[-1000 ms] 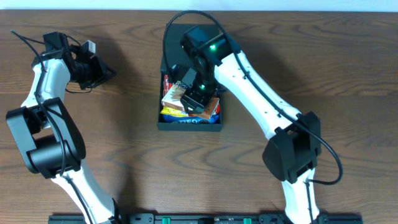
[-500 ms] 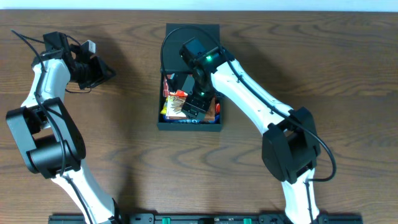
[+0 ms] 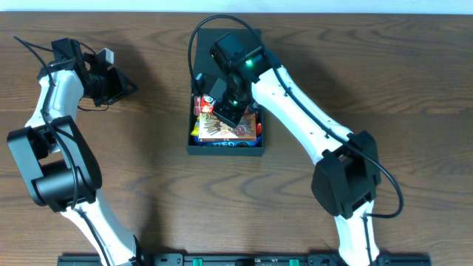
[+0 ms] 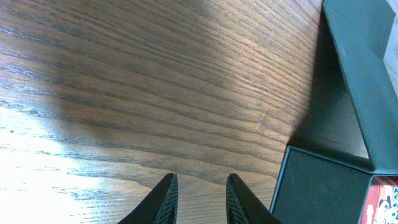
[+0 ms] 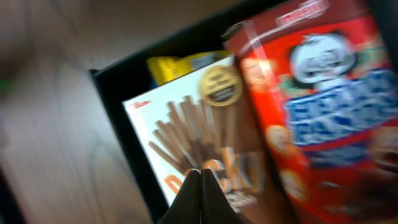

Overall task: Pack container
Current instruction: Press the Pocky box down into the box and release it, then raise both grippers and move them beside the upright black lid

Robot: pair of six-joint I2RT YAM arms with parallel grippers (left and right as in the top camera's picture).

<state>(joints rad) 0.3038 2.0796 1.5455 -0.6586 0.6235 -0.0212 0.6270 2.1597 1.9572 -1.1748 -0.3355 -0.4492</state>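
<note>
The right claw is pinched shut, holding nothing, just above a chocolate-stick box. Beside it lies a red packet, beyond a yellow packet, all inside the container beneath this claw. The left claw hangs narrowly parted over the table, well apart from the container.

This is looking like a robotics lab bench rather than a home or a shop. A dark brown wood-grain table is filling the overhead view, and two white-and-black jointed robot arms are rising from its near edge, the left arm and the right arm. A black mounting rail with green fittings is running along that edge. A thin black cable is looping loose beside the right arm, where a small green indicator light is glowing. A matte black rectangular cardboard box holding printed snack packets is sitting mid-table.
</note>
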